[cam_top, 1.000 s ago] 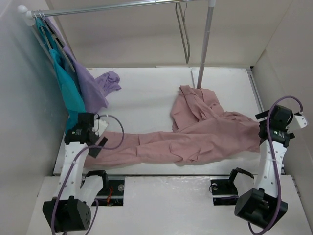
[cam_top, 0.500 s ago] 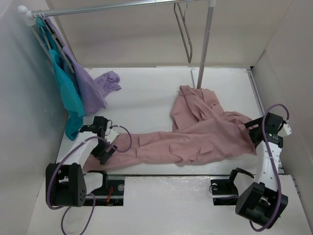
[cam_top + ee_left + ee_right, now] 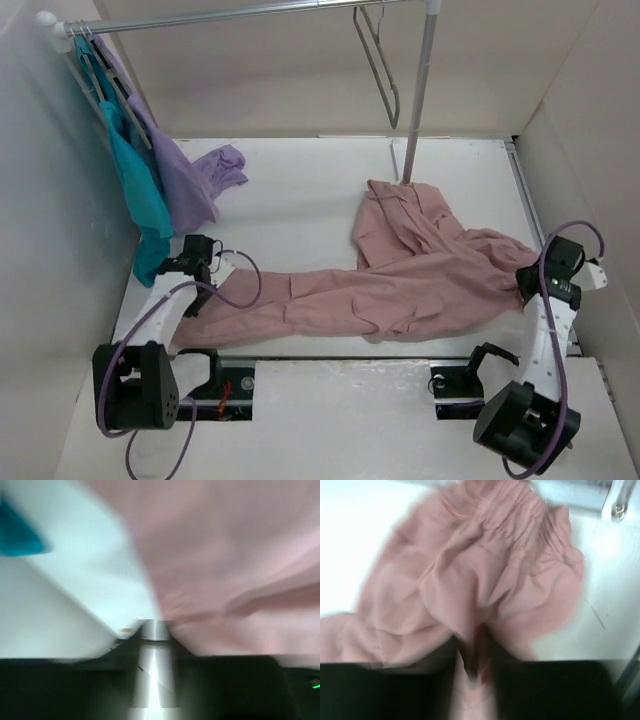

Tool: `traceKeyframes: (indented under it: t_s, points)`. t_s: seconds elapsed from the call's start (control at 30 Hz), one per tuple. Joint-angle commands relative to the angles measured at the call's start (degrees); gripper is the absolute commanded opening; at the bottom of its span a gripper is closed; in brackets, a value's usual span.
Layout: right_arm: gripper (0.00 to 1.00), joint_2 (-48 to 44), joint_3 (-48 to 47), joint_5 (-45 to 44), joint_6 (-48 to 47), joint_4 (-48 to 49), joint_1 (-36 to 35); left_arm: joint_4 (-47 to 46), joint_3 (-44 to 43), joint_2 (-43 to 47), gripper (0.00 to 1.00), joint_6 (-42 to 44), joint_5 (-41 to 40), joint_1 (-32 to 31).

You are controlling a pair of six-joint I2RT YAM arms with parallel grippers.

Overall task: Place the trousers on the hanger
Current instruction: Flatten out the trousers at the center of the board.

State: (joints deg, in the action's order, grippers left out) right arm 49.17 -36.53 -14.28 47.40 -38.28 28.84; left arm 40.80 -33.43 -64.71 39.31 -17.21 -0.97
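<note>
The dusty-pink trousers [image 3: 400, 285] lie spread across the white table, one leg running left and the other folded near the pole. The thin grey hanger [image 3: 380, 65] hangs from the rail at the back, far from both arms. My left gripper [image 3: 200, 295] is down at the left leg's end. In the blurred left wrist view its fingers [image 3: 155, 630] are slightly apart right at the edge of the pink cloth [image 3: 230, 565]. My right gripper [image 3: 527, 283] sits at the trousers' right edge, shut with a fold of pink fabric [image 3: 485, 580] pinched between its fingers [image 3: 477, 665].
A teal garment [image 3: 140, 200] and a lilac garment [image 3: 185, 175] hang from the rail [image 3: 250, 12] at the left, the lilac one trailing onto the table. A vertical pole [image 3: 418, 90] stands at the back. Walls close in on both sides.
Both grippers were open above the cloth ends; they have come down and closed most of the way. The left arm swung lower and inward, and the cloth shifted a little.
</note>
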Motion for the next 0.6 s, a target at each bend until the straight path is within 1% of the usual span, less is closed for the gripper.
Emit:
traceKeyframes:
  t_s: [0.0, 0.03, 0.07, 0.1, 0.13, 0.17, 0.2, 0.23, 0.27, 0.3, 0.33, 0.37, 0.4, 0.43, 0.47, 0.5, 0.53, 0.57]
  points:
    - [0.55, -0.2, -6.6, -5.6, -2.3, 1.2, 0.7, 3.8, -6.2, 3.5, 0.50, 3.5, -1.2, -0.9]
    - [0.66, -0.2, -7.3, -4.1, -3.9, 2.5, 0.7, 3.8, -7.8, 3.5, 0.65, 2.0, 0.0, -2.6]
    - [0.73, 0.3, -8.1, -1.1, -5.0, 3.8, 0.7, 3.8, -11.9, 3.0, 0.74, 1.1, 1.5, -3.6]
    - [0.82, 0.3, -9.4, -0.2, -6.1, 6.4, -0.7, 3.8, -14.3, 3.0, 0.82, 0.1, 3.4, -4.7]
    - [0.97, -0.4, -10.2, -0.2, -6.6, 7.2, -2.2, 4.4, -16.9, 1.4, 0.90, -1.1, 5.5, -5.8]
    - [1.00, -0.4, -11.0, -3.5, -7.4, 8.0, -4.1, 5.0, -19.5, 0.6, 0.94, -4.1, 9.8, -8.4]
    - [1.00, -0.4, -13.1, -6.4, -7.4, 8.0, -8.6, 5.0, -24.6, -0.4, 0.94, -6.0, 11.7, -9.8]
    - [1.00, -0.4, -14.3, -9.5, -8.4, 7.4, -10.9, 5.5, -26.9, -1.6, 0.94, -7.8, 13.3, -11.6]
    - [1.00, 0.4, -15.3, -12.5, -9.1, 7.4, -13.1, 5.5, -29.0, -3.8, 0.94, -9.8, 16.5, -15.4]
    - [1.00, 1.1, -16.3, -16.3, -10.2, 6.9, -16.6, 6.0, -32.3, -5.2, 0.94, -12.6, 18.1, -17.8]
    - [1.00, 3.2, -17.0, -16.0, -12.5, 8.1, -17.3, 6.0, -33.8, -8.2, 0.94, -13.9, 20.7, -23.1]
    - [1.00, 4.7, -17.7, -16.0, -13.3, 9.0, -17.3, 6.0, -35.0, -9.9, 0.94, -15.0, 20.7, -23.1]
    - [1.00, 6.6, -17.7, -12.8, -14.0, 9.6, -17.3, 6.0, -36.3, -11.8, 0.94, -16.3, 22.1, -28.3]
    - [1.00, 9.1, -19.7, -10.5, -15.0, 10.2, -15.7, 5.4, -39.0, -13.8, 0.94, -17.4, 22.1, -30.6]
    - [1.00, 14.9, -21.0, -8.4, -15.7, 10.2, -15.0, 4.7, -40.6, -16.0, 0.94, -19.7, 22.7, -32.6]
    - [1.00, 18.1, -22.5, -6.7, -16.3, 9.2, -14.2, 2.9, -42.2, -20.8, 0.94, -20.8, 22.7, -35.2]
    - [1.00, 21.4, -24.3, -3.5, -16.9, 8.6, -14.2, 1.9, -45.9, -23.5, 0.94, -21.8, 23.4, -36.1]
    - [1.00, 24.5, -27.7, -2.3, -17.7, 7.7, -13.5, 1.1, -48.0, -26.2, 0.94, -22.6, 23.4, -36.7]
